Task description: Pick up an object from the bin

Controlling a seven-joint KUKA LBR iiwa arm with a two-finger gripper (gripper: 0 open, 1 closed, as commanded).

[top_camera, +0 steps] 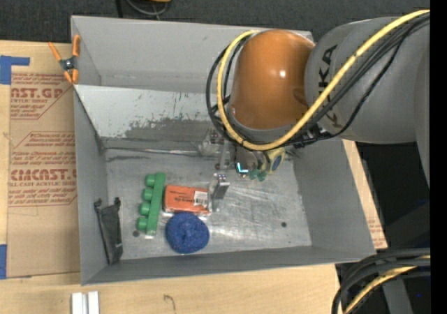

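The gripper [218, 192] hangs low over the bin's floor, at the right end of a flat orange packet [183, 198] that lies near the middle of the grey bin [91, 131]; whether its grip is released or clenched is not clear from this angle. Just left of the packet lies a green studded block [150, 204], and a blue fuzzy ball [187, 234] sits just below it. A black strip-shaped piece [110, 229] lies apart by the left wall

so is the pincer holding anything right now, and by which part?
Cannot tell. The pincer sits at the right end of the orange packet, near the blue ball; no grip on it is visible.
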